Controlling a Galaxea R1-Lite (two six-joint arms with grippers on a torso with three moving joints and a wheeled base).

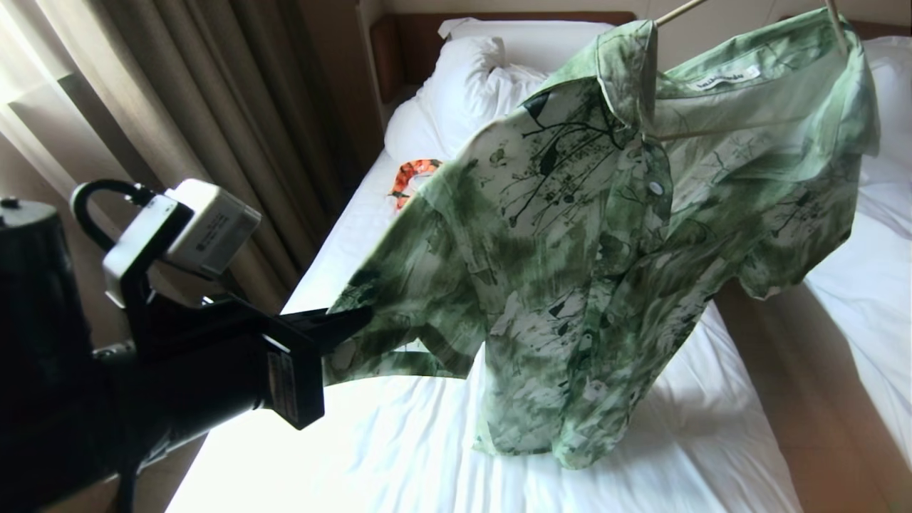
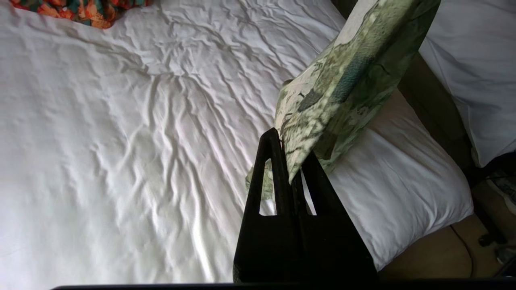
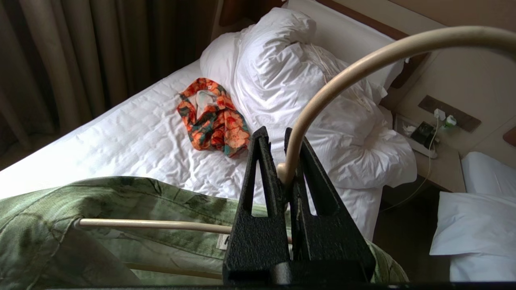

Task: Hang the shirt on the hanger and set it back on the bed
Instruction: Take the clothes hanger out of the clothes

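Shirt (image 1: 584, 285) hangs above bed (image 1: 399, 442); left gripper (image 2: 291, 161) pinches its sleeve, right gripper (image 3: 282, 169) clamps hanger (image 3: 346, 68) hook.

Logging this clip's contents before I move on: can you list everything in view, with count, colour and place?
shirt: one, green and white leafy print, hanging in the air above the bed, on the hanger
hanger: one, cream, inside the shirt's shoulders, hook end up
bed: one, white wrinkled sheet, below the shirt
pillows: white, heaped at the bed's head; count unclear
patterned garment: one, orange and dark green, on the bed beside the pillows
second bed: one, white, across the aisle
curtains: beige, beside the bed
nightstand: one, brown, between the beds, with a plugged-in charger
left claw: black, shut on the shirt's sleeve
right claw: black, shut on the hanger's hook
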